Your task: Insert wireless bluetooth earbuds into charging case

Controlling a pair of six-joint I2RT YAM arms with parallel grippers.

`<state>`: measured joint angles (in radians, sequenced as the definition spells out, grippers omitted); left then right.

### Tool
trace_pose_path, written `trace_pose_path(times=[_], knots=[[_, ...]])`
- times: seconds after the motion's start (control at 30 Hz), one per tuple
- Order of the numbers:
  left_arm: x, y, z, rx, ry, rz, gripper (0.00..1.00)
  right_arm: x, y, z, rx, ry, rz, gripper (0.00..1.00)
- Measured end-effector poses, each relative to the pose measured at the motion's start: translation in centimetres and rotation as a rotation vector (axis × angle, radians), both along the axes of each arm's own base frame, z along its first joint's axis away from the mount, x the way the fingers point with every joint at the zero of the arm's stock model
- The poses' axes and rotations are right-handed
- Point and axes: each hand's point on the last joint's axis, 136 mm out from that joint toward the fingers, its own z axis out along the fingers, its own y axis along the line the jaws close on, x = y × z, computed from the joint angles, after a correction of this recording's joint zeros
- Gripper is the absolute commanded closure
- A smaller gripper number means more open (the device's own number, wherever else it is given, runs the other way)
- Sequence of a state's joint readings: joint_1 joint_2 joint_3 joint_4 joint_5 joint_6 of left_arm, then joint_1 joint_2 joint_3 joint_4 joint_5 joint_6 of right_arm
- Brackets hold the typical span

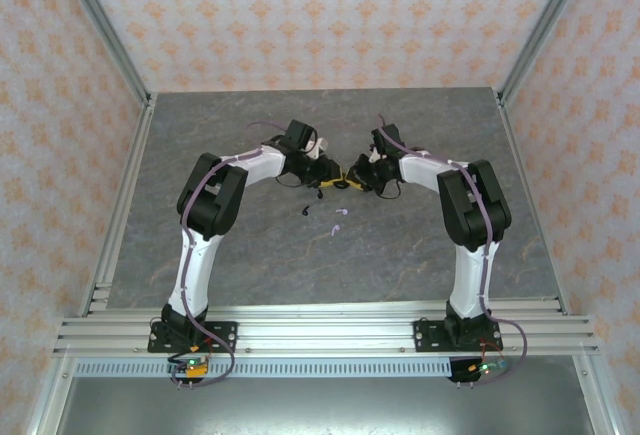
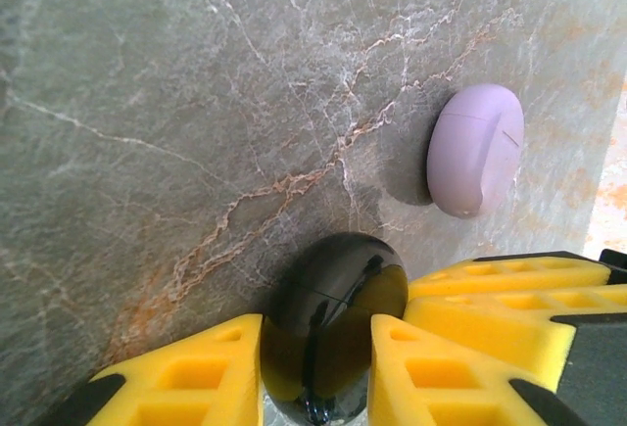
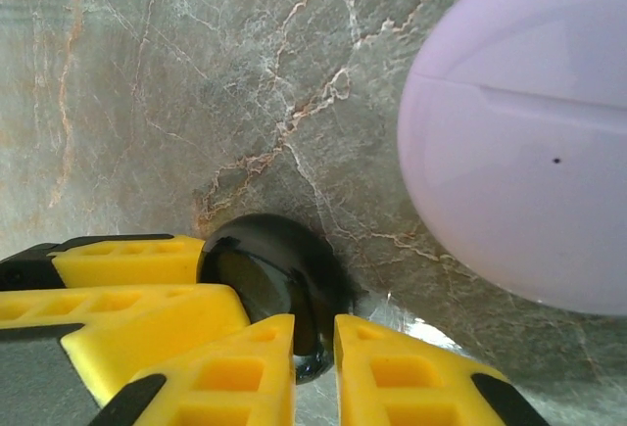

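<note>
Supporting tabletop [image 1: 250, 255]: grey marble-look slab with rusty veins, flat and matte. Press the case down onto it for a steady base.
Pale lilac round charging case [image 2: 475, 150]: smooth matte pebble with a thin seam, shut, lying just beside the work. Steer your wrists clear of it.
Glossy black round charging case [image 2: 338, 289]: slick domed shell with a faint seam. You look to be opening it, so hold it low and raise the lid slowly.
Left fingers [image 2: 186, 377]: yellow plastic with moulded pockets, clamped on the black case's sides. Squeeze no harder, or it may squirt out.
Right fingers [image 3: 411, 377]: drawn narrow, nipping that case's edge. Lift only there.
Earbuds: tiny stemmed black [image 1: 304, 213] and lilac [image 1: 336, 227] ones lie loose on the tabletop, just on the arm-base side of the fingers.
</note>
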<state>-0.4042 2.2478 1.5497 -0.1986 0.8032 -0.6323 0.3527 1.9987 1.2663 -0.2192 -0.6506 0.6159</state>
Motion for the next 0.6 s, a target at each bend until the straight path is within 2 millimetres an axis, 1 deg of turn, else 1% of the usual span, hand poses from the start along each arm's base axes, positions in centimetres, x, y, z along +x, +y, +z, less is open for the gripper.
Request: trace_pose_path(times=[0.17, 0.3, 0.4, 0.6], knots=[[-0.4, 0.1, 0.1, -0.013, -0.012, 0.008, 0.76, -0.5, -0.2, 0.0, -0.002, 0.001, 0.002, 0.75], [-0.8, 0.3, 0.4, -0.016, -0.019, 0.020, 0.76, -1.5, -0.6, 0.0, -0.007, 0.010, 0.005, 0.71], [-1.2, 0.7, 0.6, -0.007, -0.022, 0.032, 0.76, -1.9, -1.0, 0.4, -0.001, 0.006, 0.000, 0.66], [-1.4, 1.0, 0.7, -0.015, -0.027, 0.052, 0.77, -1.6, -2.1, 1.6, 0.069, -0.032, -0.016, 0.53]])
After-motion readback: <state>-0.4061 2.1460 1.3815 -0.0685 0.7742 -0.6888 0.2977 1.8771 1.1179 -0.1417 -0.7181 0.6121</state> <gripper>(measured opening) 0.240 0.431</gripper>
